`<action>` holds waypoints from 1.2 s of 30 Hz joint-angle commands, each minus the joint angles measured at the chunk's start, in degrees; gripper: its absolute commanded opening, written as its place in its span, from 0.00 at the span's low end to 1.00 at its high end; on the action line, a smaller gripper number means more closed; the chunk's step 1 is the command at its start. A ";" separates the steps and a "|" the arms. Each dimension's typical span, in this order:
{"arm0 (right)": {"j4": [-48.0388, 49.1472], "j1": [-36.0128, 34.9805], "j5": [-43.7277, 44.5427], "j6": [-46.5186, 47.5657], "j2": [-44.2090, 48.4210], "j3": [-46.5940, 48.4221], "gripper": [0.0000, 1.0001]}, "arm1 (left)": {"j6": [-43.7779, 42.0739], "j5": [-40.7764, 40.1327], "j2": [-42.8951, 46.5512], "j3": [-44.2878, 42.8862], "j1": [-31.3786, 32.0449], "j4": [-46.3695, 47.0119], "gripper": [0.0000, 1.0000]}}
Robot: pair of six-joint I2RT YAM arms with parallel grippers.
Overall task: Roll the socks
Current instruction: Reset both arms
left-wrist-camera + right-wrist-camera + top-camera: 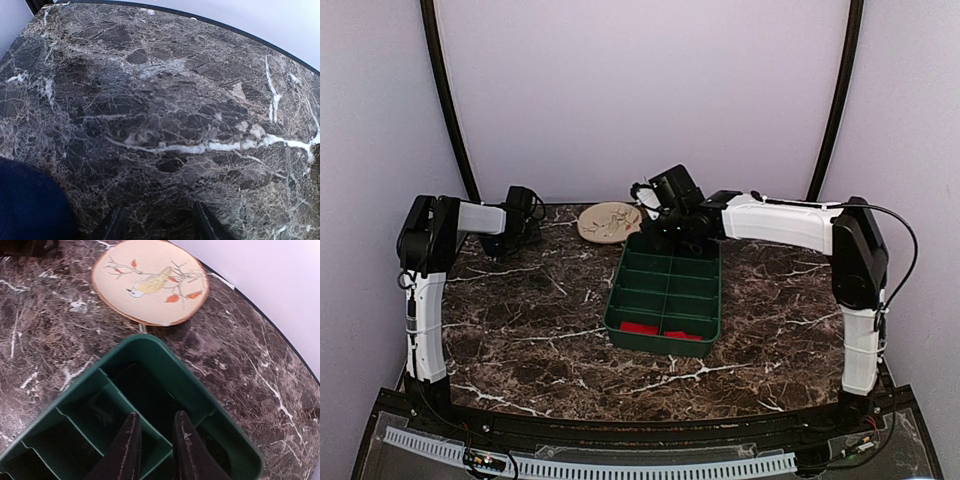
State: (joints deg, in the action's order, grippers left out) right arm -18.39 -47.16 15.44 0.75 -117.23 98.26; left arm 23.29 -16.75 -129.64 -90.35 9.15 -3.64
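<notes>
- Two socks [640,327] lie side by side in the green tray [616,292], in its six o'clock compartments; I judge them already rolled and stowed.
- Right gripper [156,415] hangs over the tray's twelve o'clock end, jaws narrow, holding nothing.
- Left gripper [159,207], at ten o'clock, is half open and empty, parked over the table [150,100].

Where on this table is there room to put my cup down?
Bare marble left of the tray, toward the left arm, and the strip nearer than it. Crowded at the back: plate, tray and right gripper cluster.
</notes>
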 commanded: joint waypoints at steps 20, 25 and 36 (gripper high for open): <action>23.20 26.89 4.14 -12.03 22.54 -33.44 0.31 | -20.99 9.68 28.37 33.04 14.93 39.56 0.54; 25.96 29.53 5.17 -15.80 24.25 -38.22 0.32 | -25.33 8.37 35.13 41.51 15.63 46.15 0.55; 34.94 29.51 5.74 -17.39 29.04 -48.38 0.33 | -29.26 5.67 40.44 47.10 15.62 48.89 0.56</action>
State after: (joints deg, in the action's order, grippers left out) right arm 9.74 -17.45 20.64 -15.46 -91.48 52.40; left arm -4.01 -10.02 -91.48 -44.07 24.82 42.15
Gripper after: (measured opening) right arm 0.328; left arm 0.558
